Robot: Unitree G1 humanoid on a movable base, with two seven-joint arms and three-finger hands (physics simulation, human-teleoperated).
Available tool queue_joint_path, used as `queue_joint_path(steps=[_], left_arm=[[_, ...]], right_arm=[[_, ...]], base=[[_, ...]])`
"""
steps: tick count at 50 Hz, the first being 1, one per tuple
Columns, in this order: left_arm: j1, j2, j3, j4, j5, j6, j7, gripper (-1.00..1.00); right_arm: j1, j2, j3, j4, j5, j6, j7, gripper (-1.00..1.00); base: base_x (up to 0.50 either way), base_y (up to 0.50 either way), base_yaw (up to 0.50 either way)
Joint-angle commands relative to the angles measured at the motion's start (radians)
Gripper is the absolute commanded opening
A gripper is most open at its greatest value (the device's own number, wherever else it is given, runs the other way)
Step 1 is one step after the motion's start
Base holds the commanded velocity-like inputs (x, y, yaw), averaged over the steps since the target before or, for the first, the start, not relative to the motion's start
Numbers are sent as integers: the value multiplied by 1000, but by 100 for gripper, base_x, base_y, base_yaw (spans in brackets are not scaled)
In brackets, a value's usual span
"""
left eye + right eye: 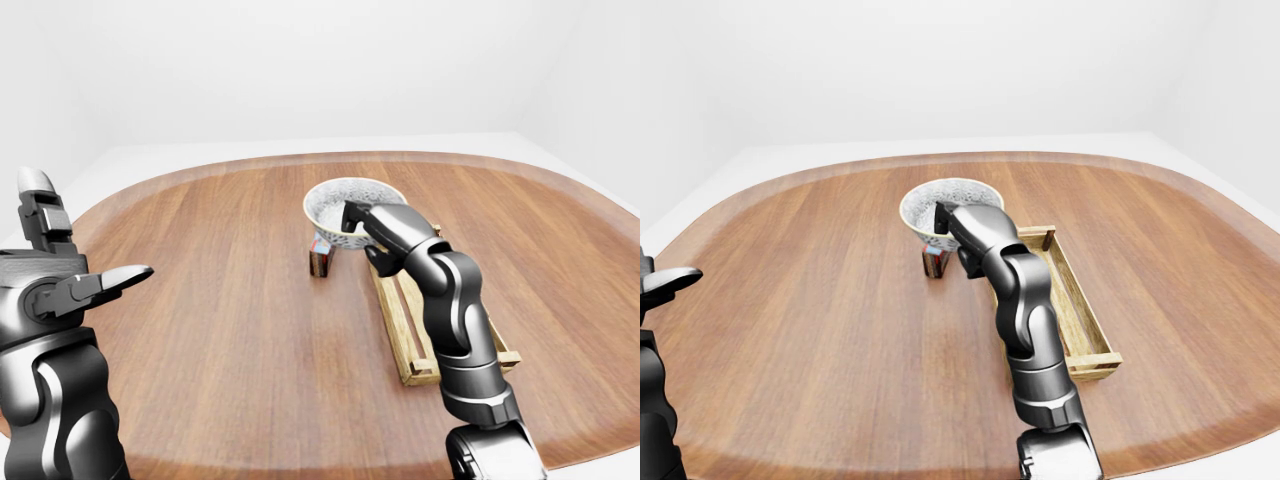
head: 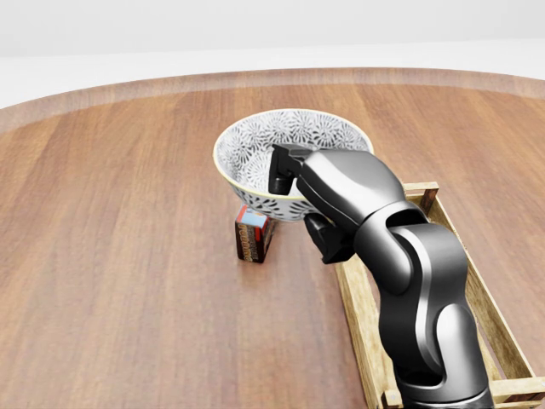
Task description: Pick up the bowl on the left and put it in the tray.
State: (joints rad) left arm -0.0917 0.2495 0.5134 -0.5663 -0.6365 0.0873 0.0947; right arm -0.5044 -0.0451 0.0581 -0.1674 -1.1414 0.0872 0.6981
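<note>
The right hand pinches the white patterned ceramic bowl by its rim, just left of the slatted wooden tray; its fingers could slip, dropping it short.

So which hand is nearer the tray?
Right. Its right hand holds the bowl just left of the tray in the head view; the left hand is open at the left-eye view's left edge, well clear of it.
</note>
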Motion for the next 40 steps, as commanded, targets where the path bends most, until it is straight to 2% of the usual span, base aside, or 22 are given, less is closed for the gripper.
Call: queue_joint_path(steps=[1,14,15,40], left_arm=[[0,0,1,2,1,0,-1,100],[-1,-1,-2,2,5,0,-1,100],[-1,-1,-1,2,4,0,-2,100],[2,-5,-7,7,13,0,-7,100]], right_arm=[[-89,-95,-80,-9,39,0,0,-100],[-142,-210,-146,224,215,0,-24,-100],[-140,-219,-148,254,213,0,-65,-100],[-67,-279,-177,516,372,0,-411,-100]], base=[[0,0,0],[0,0,0],[0,0,0],[0,0,0]])
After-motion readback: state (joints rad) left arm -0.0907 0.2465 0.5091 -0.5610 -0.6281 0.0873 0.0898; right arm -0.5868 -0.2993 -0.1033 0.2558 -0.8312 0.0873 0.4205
